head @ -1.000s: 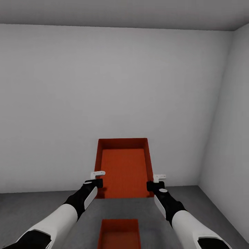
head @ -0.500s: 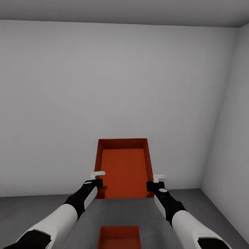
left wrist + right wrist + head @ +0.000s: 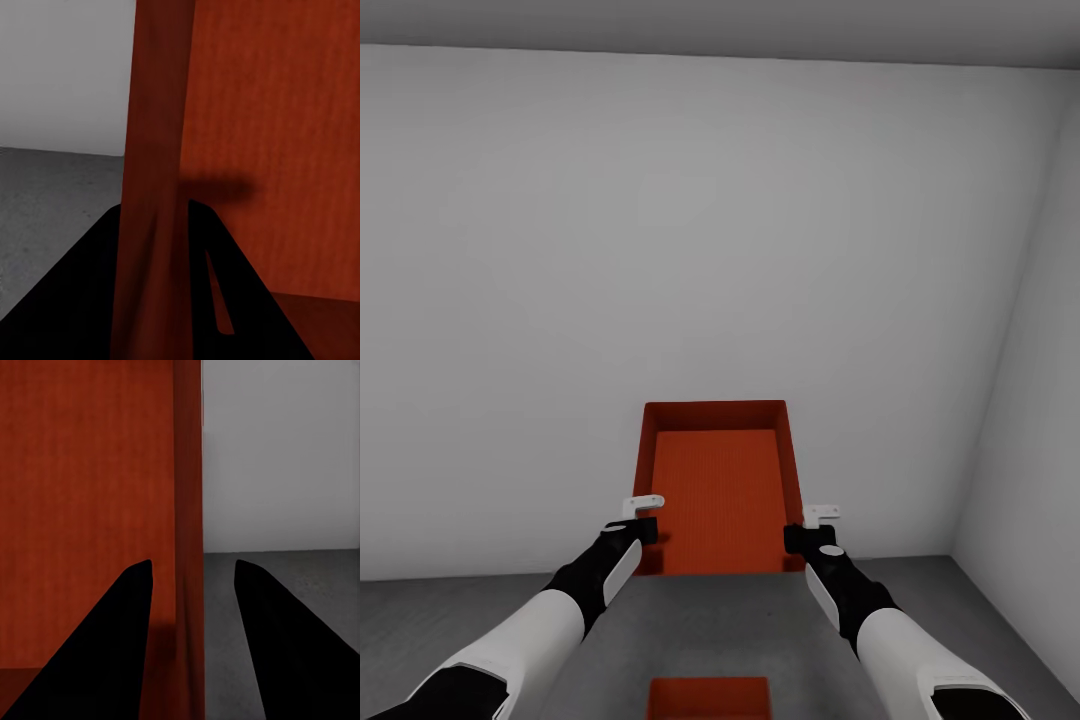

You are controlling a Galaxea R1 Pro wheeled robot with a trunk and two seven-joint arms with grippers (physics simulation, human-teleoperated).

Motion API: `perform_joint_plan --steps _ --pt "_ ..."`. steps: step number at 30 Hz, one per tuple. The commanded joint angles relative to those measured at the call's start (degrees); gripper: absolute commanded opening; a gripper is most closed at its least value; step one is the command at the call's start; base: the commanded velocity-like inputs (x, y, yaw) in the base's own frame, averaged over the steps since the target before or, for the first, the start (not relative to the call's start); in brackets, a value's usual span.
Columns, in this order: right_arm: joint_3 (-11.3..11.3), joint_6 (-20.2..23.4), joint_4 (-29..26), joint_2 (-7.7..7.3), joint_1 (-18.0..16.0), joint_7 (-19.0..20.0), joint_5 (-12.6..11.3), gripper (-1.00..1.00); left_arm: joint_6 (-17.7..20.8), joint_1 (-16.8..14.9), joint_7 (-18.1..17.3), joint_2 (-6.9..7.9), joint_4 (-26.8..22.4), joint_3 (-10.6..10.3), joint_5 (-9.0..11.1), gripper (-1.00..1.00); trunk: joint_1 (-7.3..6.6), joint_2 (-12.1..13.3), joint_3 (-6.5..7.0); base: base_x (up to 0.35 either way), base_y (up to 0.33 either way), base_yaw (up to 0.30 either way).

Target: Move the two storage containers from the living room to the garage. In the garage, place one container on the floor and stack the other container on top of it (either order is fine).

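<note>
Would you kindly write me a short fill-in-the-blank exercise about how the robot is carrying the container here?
1. The held container is gripped by ___ grippers, the left gripper and the right gripper.
2. Its colour is ___.
3. The second container sits on the grey ___, below the held one.
4. Behind the held container stands a plain light-grey ___.

Missing words: two; red-orange; floor; wall

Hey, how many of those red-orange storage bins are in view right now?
2. One bin is held up between the left pincer and the right pincer, its walls gripped on each side. The other bin sits on the grey floor below, cut off at the head view's bottom edge.
</note>
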Motion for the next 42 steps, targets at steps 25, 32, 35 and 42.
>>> perform_joint_plan --steps 25,32,35,42 --pt "-2.0 0.4 0.0 0.06 0.0 -1.6 0.8 -1.0 -4.5 0.0 0.8 0.1 -0.3 0.2 -1.5 -1.0 0.04 0.0 -0.03 0.041 0.048 0.0" --pt "-2.0 0.3 0.0 0.01 0.0 -1.6 0.8 -1.0 -4.5 0.0 0.8 0.1 -0.3 0.2 -1.5 -1.0 0.04 0.0 -0.03 0.0 0.0 0.0" --pt "-2.0 0.3 0.0 0.06 0.0 -1.6 0.8 -1.0 -4.5 0.0 0.8 0.1 -0.3 0.2 -1.5 -1.0 0.04 0.0 -0.03 0.0 0.0 0.0" --pt "-2.1 0.5 0.0 0.08 0.0 -1.6 0.8 -1.0 -4.5 0.0 0.8 0.11 -0.3 0.2 -1.5 -1.0 0.04 0.0 -0.31 0.0 0.0 0.0"
